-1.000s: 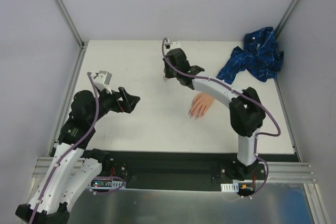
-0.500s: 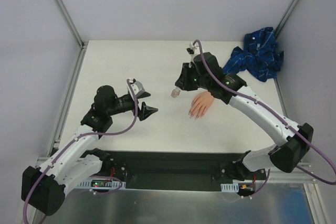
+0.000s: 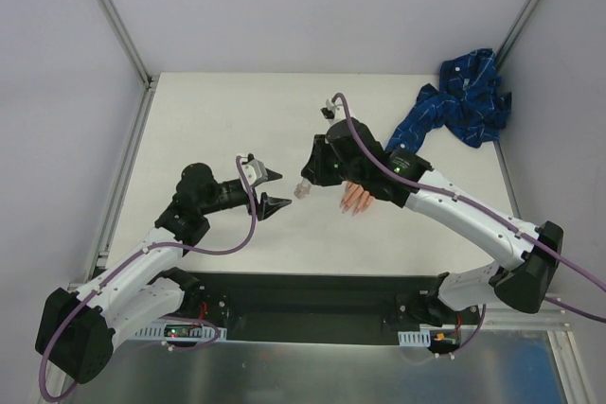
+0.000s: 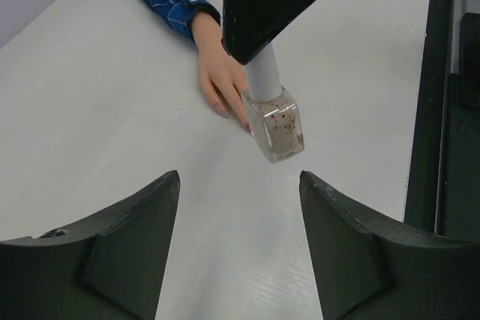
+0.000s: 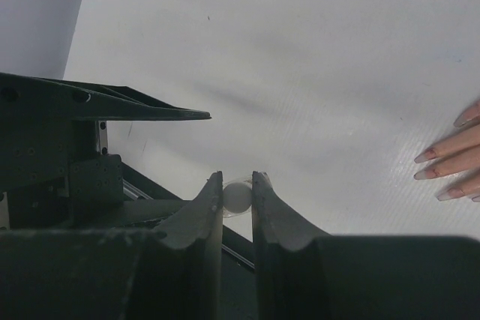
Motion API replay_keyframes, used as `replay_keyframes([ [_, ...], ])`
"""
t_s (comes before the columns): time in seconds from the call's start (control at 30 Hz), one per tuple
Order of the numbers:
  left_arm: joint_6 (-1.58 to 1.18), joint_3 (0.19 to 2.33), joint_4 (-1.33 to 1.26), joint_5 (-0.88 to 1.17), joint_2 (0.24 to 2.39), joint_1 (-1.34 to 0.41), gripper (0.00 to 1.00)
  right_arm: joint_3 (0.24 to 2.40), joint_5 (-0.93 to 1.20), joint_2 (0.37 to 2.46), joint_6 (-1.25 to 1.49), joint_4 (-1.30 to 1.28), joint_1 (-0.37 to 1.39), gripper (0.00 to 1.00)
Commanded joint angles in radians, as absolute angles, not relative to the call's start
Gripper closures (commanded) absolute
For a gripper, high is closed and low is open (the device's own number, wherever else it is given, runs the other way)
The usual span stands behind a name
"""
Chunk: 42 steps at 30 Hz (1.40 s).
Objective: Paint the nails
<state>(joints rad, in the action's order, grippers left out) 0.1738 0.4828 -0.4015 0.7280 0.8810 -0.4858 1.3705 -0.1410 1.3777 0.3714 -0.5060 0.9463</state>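
One flesh-coloured mannequin hand (image 3: 356, 198) lies flat mid-worktop (image 3: 218, 120), glossy pinkish nails (image 5: 425, 157) pointing 7 o'clock, crumpled blue sleeve (image 3: 454, 101) at 1. Right end effector (image 5: 238, 185) pinches the one squarish clear bottle (image 4: 276, 129) by its white cap; left end effector (image 4: 238, 181) sits apart, empty.

I see the nails (image 5: 424, 157), small, glossy and pinkish, tipping the fingers of the flesh-coloured mannequin hand (image 3: 358, 198). It lies palm down on the white table (image 3: 227, 120), fingertips toward the near edge, its blue patterned sleeve (image 3: 462, 99) trailing behind.
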Motion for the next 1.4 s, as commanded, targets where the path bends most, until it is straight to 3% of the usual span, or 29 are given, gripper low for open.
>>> replay_keyframes([
  [0.0, 0.212, 0.489, -0.482, 0.733, 0.874, -0.497, 0.37, 1.431, -0.199, 1.41, 0.426, -0.498, 0.98, 0.99],
  [1.03, 0.199, 0.526, -0.451, 0.686, 0.905, -0.499, 0.53, 1.568, -0.256, 1.517, 0.468, -0.517, 1.055, 0.99],
  [1.27, 0.196, 0.545, -0.426, 0.695, 0.907, -0.499, 0.76, 1.569, -0.25, 1.522, 0.482, -0.515, 1.068, 0.99],
  [1.37, 0.187, 0.566, -0.393, 0.703, 0.908, -0.499, 0.94, 1.566, -0.235, 1.523, 0.483, -0.514, 1.069, 0.99],
])
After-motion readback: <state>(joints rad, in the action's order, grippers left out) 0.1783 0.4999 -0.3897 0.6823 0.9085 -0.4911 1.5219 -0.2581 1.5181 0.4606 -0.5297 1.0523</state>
